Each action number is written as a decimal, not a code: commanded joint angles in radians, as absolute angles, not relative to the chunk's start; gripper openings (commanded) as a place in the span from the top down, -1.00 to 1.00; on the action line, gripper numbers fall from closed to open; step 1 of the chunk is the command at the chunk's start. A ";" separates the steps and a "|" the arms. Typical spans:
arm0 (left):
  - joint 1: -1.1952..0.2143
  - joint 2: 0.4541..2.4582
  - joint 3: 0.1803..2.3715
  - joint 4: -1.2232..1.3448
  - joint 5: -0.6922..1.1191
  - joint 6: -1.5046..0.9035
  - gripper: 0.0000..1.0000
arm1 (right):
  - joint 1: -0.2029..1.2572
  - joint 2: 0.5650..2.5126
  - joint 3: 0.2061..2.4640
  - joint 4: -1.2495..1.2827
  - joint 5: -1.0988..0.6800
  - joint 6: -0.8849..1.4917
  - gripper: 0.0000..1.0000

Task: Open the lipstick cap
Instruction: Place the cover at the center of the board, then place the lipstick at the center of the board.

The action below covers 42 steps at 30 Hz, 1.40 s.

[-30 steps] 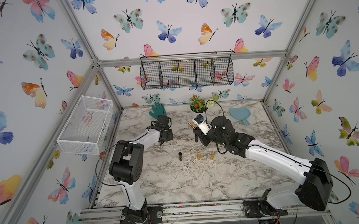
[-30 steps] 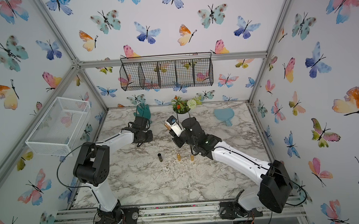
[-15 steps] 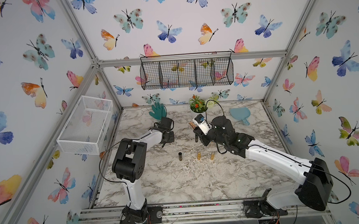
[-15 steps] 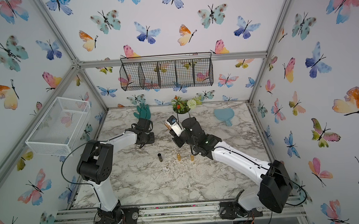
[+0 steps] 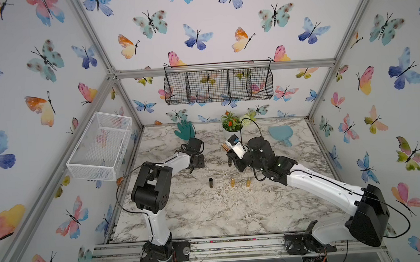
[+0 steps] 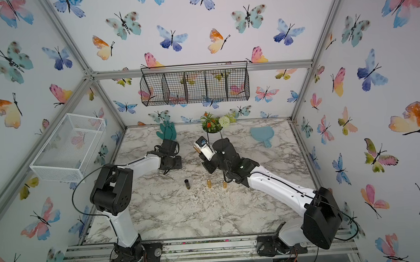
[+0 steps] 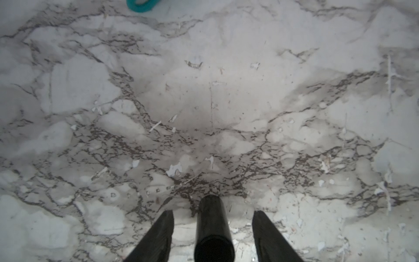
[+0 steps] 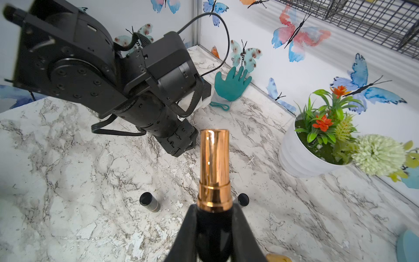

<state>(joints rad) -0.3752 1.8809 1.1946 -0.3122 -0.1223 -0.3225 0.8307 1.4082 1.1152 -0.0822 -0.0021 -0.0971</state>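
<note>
My right claw point(image 8: 215, 207) grips the lipstick point(image 8: 214, 158) by its base, gold tube bared, toward the counter's point(image 5: 208, 210) 12 o'clock. The left claw point(image 7: 213, 212), released, straddles the cap point(image 7: 212, 224) at 10 o'clock, parking it, I'd say.

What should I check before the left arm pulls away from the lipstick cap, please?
1. The black cap is off the lipstick: ok, the gold tube is bare.
2. The right gripper holds firmly: ok, shut on the lipstick's black base.
3. The left gripper is free of the black cap: ok, jaws open with a gap on each side.
4. The black cap is steady on the marble table: cannot tell.
5. The spare black tube is clear of both arms: ok, it stands apart.
</note>
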 commanded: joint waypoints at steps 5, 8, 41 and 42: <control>-0.380 1.838 1.226 -0.359 -0.089 -0.320 -0.40 | 0.831 1.392 1.109 -0.073 0.018 -0.080 0.97; -0.380 1.810 1.245 -0.378 -0.074 -0.313 -0.46 | 0.831 1.388 1.099 -0.059 0.020 -0.076 0.97; -0.230 1.385 1.264 -0.533 0.797 -0.343 -0.44 | 0.843 1.546 1.200 -0.022 -0.093 -0.066 0.97; -0.231 1.388 1.268 -0.533 0.798 -0.339 -0.43 | 0.845 1.554 1.205 -0.023 -0.096 -0.066 0.97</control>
<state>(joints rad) -0.2249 1.3876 1.2629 -0.5217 0.7429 -0.3557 0.8360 1.5318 1.1736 -0.0360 -0.0700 -0.0719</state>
